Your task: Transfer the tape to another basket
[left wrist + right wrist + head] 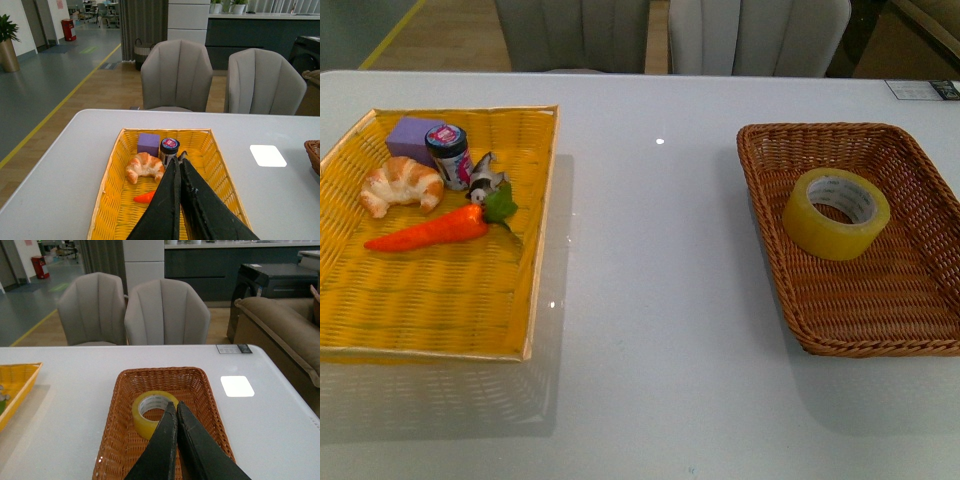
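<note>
The tape (836, 213), a fat translucent yellow ring w/ white core and green print, lies tilted in the far part of the basket (920, 300), leaning toward its left wall. The basket is brown wicker, rectangular, sloped sides, on the right of the desk (650, 300). My right gripper (175, 407) is held back on the basket's near side, out of the front view, black fingers pressed together, tips well away from the tape, pinching nothing. My left gripper (178, 161) is likewise closed tight and empty, held back on the near side of the yellow tray (440, 300).

The tray is flat, bright woven stuff w/ low rim. It holds a croissant (400, 185), purple block (413, 137), small dark jar (448, 152), orange carrot (430, 230) w/ green top, and a small grey-white item I can't identify.

The desk is smooth, glossy white, w/ light glints. Two grey padded chairs (175, 75) sit at its far edge; wood floor behind. A wide bare strip of desk separates tray and basket; the basket's right side runs out of the front view.
</note>
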Robot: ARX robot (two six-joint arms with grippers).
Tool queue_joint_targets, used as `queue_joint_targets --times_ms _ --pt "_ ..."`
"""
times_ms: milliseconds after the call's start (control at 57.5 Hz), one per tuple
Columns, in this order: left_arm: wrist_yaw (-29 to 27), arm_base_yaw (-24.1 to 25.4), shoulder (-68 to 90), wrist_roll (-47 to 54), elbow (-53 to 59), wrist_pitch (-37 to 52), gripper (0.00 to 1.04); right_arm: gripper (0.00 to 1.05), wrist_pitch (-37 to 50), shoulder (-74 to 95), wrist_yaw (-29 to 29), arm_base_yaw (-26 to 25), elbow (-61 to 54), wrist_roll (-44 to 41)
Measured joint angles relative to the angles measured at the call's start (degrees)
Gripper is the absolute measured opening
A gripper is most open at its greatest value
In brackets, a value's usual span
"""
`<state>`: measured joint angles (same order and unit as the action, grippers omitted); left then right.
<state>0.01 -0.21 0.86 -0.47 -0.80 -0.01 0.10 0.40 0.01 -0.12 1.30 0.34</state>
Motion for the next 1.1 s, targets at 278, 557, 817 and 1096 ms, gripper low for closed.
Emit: queue_joint_targets --times_ms 278,557,817,1096 --pt "0.0 0.0 0.0 0.0 0.0 0.0 0.37 0.38 0.0 0.0 0.0 0.0 0.0 -0.1" --pt "0.0 0.0 0.0 0.0 0.0 0.0 0.92 0.92 0.0 -0.1 0.0 0.0 0.0 -0.1" --pt "0.0 0.0 0.0 0.1 0.0 0.0 0.96 0.96 0.0 -0.1 0.0 0.0 0.0 -0.1" --pt "0.0 0.0 0.0 0.1 0.0 0.0 0.96 0.96 0.0 -0.1 0.0 0.0 0.0 -0.1"
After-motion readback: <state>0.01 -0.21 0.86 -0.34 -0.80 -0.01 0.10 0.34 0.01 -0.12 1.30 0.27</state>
